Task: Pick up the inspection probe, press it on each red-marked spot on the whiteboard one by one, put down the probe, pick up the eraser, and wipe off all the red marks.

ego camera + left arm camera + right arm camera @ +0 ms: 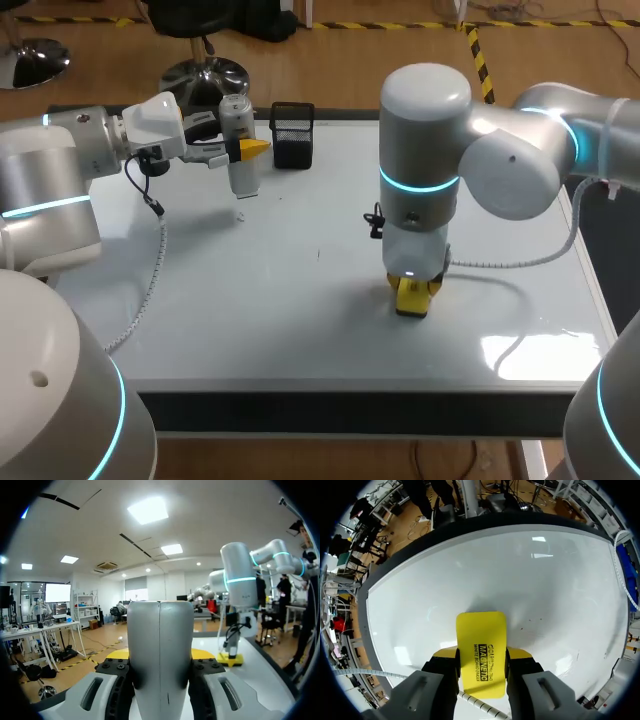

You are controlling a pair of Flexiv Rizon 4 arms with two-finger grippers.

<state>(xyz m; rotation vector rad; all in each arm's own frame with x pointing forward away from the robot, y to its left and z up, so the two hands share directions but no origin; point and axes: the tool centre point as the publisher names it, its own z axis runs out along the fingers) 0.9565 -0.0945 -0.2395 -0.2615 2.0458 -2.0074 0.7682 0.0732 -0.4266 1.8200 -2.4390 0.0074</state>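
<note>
Eraser (480,647), yellow, lies flat on the whiteboard (300,300), clamped by the right gripper (482,654); the left gripper (160,654) is closed around the grey probe (160,635), held above the board's far left.

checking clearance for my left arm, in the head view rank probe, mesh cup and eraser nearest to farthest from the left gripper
1. probe, gripped in the left gripper itself
2. mesh cup, just to its right, at the back
3. eraser, far off toward the near right, in the right gripper
</note>
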